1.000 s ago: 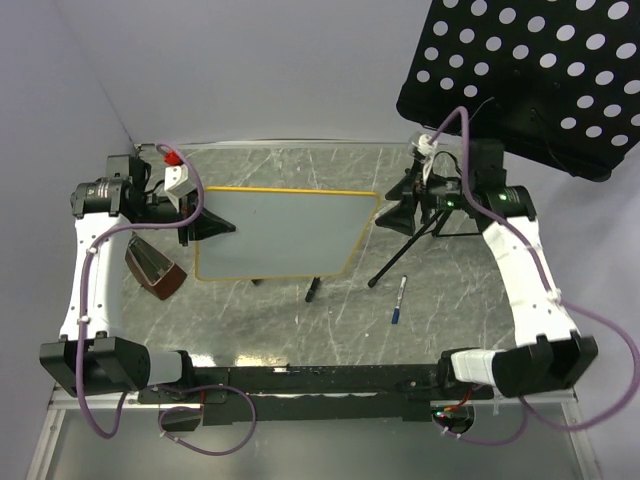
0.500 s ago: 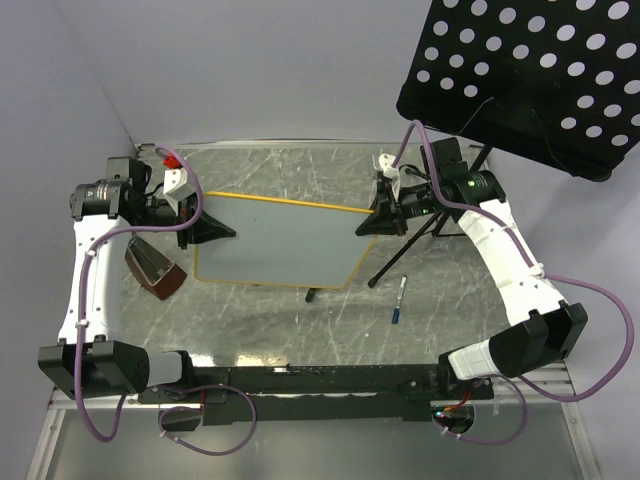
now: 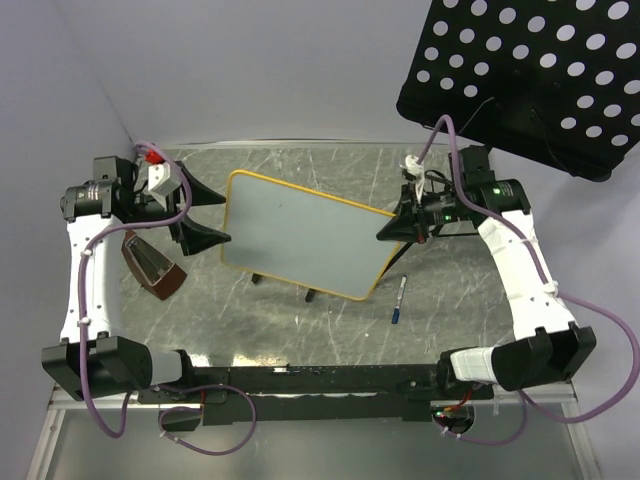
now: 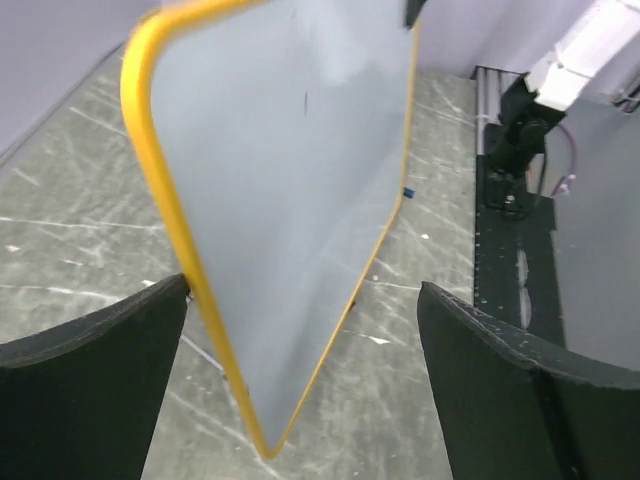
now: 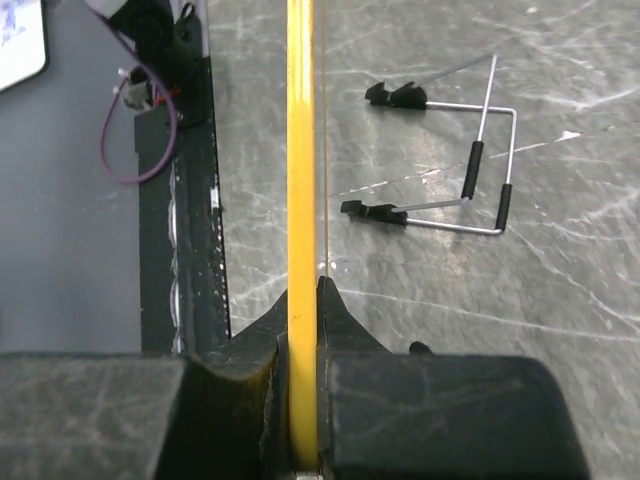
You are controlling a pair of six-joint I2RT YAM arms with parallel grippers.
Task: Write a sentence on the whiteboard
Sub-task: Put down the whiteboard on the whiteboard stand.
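1. Whiteboard [image 3: 300, 232] sits tilted mid-table. The right gripper [image 3: 398, 228] pinches its 3 o'clock edge, and the left gripper [image 3: 207, 213] gapes at 9 o'clock.
2. Left wrist: fingers [image 4: 90, 390] spread wide, gripping nothing.
3. Right wrist: jaws clamp the thin edge. With only this one hold, the board may pivot or slip.

Left gripper [image 3: 214, 213] is held wide open, fingers [image 3: 204, 190] spread on either side of the whiteboard [image 3: 300, 235] edge; contact can't be told. Left arm is raised from its base, wrist turned toward centre. Right gripper [image 3: 388, 234] is clamped on the whiteboard's opposite edge, fingers [image 5: 345, 330] pressed together. Right arm is mirrored, wrist turned inward.
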